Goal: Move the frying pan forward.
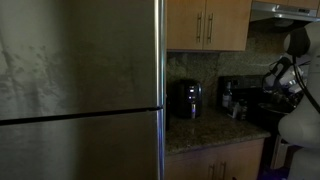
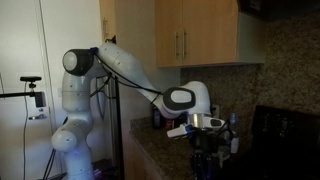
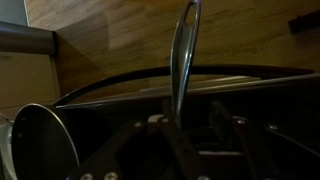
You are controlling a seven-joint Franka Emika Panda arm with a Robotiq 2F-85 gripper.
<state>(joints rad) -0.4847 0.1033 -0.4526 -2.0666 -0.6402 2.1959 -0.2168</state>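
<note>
In the wrist view a long shiny metal handle (image 3: 184, 60) of the frying pan runs from the top edge down to my gripper (image 3: 190, 126). It ends between the two dark fingers, close to the left one, with a gap to the right one. The fingers look open. The pan's bowl is hidden in the dark below the gripper. In an exterior view the gripper (image 2: 206, 127) hangs low over the black stove (image 2: 285, 140). In the exterior view with the fridge only the arm (image 1: 285, 75) shows, at the right edge above the stove.
A round dark vessel with a shiny rim (image 3: 40, 145) sits at the lower left of the wrist view. A black appliance (image 1: 185, 98) and bottles (image 1: 230, 100) stand on the granite counter (image 1: 205, 128). A steel fridge (image 1: 80, 90) and wooden cabinets (image 2: 195, 35) stand close by.
</note>
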